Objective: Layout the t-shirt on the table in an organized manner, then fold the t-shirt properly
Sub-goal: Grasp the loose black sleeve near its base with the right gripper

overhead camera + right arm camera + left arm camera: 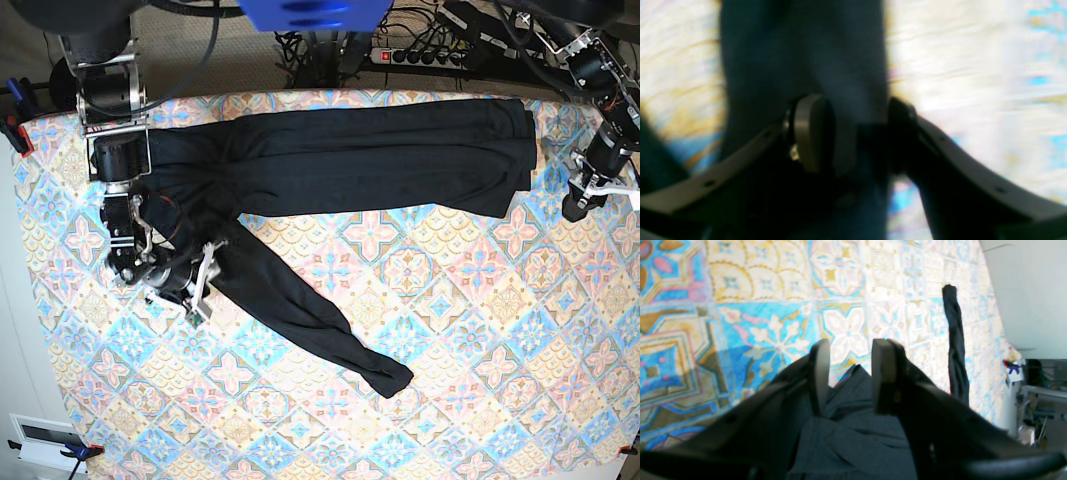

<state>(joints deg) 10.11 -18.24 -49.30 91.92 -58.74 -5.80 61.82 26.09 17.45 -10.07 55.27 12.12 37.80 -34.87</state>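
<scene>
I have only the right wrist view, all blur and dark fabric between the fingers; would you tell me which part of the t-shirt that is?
Observer: The right gripper is at the upper part of one sleeve, close to where it leaves the t-shirt body.
Operator: Thank you. Where does that sleeve run?
Observer: Diagonally out toward the middle of the table, ending at its cuff.
Operator: And the body?
Observer: It lies as a long band along the table's far edge.
</scene>
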